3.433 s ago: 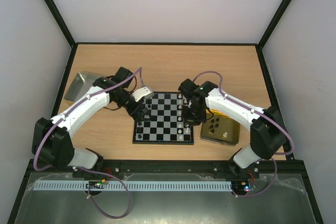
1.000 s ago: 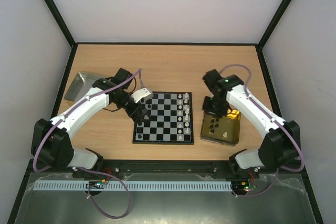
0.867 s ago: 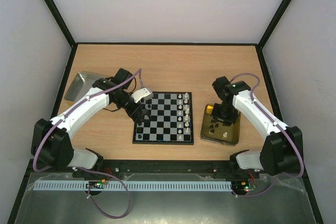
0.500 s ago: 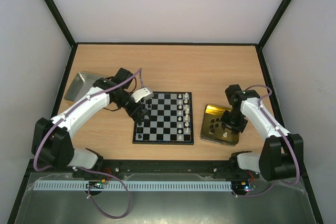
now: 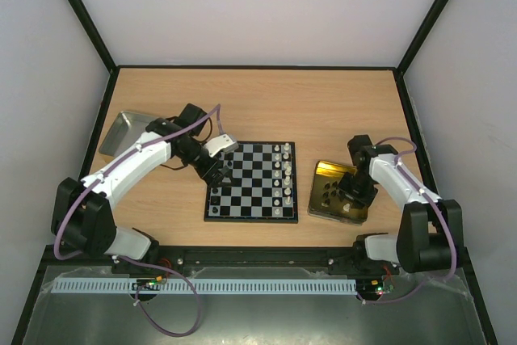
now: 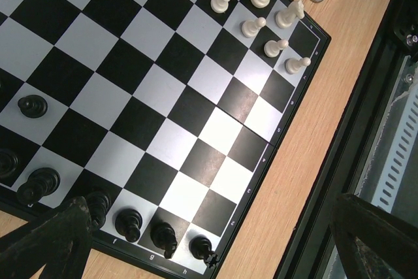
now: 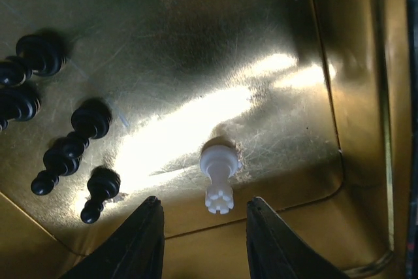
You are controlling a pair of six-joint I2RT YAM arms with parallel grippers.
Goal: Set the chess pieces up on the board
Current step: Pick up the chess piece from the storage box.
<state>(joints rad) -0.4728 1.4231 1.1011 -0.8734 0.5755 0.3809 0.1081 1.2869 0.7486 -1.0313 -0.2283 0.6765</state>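
Top external view, from the left: a shallow silver metal tray (image 5: 121, 128) lies on the wooden tabletop (image 5: 266, 103). The white left arm (image 5: 133, 159) reaches to the left edge of the small black-and-grey checkered board (image 5: 250, 217). Its left jaws are spread wide and hold nothing, above the tiny black chess pieces (image 6: 130, 223) standing along that edge. Tiny cream chess pieces (image 6: 264, 27) line the board's opposite edge.

Just right of the board sits the shiny gold square tin (image 5: 325, 170), with the right arm (image 5: 396, 179) low over it. On the right wrist view, the right jaws stand partly spread and empty. They flank a cream piece with a notched crown (image 7: 219, 171), probably a rook, near the tin's corner wall. Several loose black pieces (image 7: 65, 155) sit apart to its left.

The step in hand looks like picking up that cream piece. To do it well, centre the piece between the jaws, descend straight and pinch the waist rather than the crown. Stay clear of the tin wall and lift vertically before crossing to the cream side.
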